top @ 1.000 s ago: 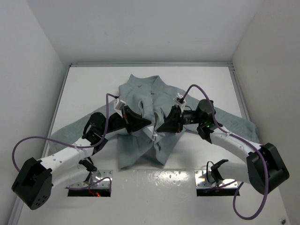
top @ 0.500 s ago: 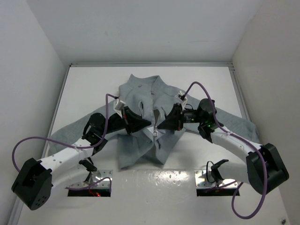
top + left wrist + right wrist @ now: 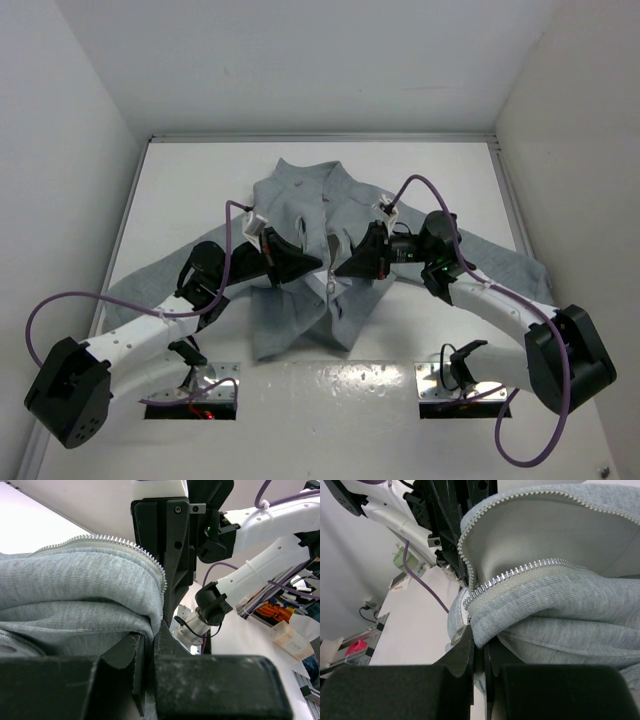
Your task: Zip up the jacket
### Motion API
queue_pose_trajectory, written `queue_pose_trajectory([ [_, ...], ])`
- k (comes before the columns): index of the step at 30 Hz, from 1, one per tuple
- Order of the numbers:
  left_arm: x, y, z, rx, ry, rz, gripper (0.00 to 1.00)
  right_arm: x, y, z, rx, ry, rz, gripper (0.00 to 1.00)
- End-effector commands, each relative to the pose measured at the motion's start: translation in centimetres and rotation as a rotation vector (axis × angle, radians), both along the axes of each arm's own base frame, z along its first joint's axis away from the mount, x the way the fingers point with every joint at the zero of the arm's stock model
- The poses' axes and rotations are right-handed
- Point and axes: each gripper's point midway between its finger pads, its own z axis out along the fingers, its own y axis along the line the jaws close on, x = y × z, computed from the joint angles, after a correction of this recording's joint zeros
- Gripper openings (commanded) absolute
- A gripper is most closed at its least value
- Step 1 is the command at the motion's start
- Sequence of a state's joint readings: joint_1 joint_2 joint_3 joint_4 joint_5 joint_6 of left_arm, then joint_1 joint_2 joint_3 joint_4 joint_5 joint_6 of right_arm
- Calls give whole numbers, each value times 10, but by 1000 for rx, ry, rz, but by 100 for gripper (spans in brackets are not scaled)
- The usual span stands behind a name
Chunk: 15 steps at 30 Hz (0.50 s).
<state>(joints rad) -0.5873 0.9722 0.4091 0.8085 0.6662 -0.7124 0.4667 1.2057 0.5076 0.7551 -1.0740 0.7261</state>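
The light grey fleece jacket (image 3: 300, 210) lies open on the white table, collar at the back and sleeves spread to both sides. My left gripper (image 3: 318, 262) is shut on the left front edge of the jacket (image 3: 75, 595), with the pale zipper teeth (image 3: 125, 544) just above its fingers. My right gripper (image 3: 340, 268) is shut on the right front edge of the jacket (image 3: 560, 600); its zipper teeth (image 3: 520, 572) and a metal pull (image 3: 459, 635) sit beside its fingers. Both grippers face each other over the jacket's middle, a small gap apart. The zipper slider (image 3: 329, 288) hangs between them.
White walls close in the table (image 3: 200, 170) at the left, right and back. The jacket's sleeves (image 3: 510, 262) reach towards both side walls. Purple cables (image 3: 60, 305) loop off both arms. Two metal base plates (image 3: 445, 382) sit at the near edge.
Both grippers have stayed almost still. The zipper slider between them has moved a little towards the back.
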Motion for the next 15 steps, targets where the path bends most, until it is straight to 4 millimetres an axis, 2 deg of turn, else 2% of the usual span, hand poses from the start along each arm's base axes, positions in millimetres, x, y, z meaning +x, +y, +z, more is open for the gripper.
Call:
queue_pose_trajectory([
  [1,3,2,21,-38,-85,11,0,-1,5,25,53,-117,29,0],
  [10,1,1,19,-34,-69,-1,0,0,5,26,54,-129,29,0],
  [15,-7,-1,15,-37,-57,-33,0,4,6,27,53,-127,17,0],
])
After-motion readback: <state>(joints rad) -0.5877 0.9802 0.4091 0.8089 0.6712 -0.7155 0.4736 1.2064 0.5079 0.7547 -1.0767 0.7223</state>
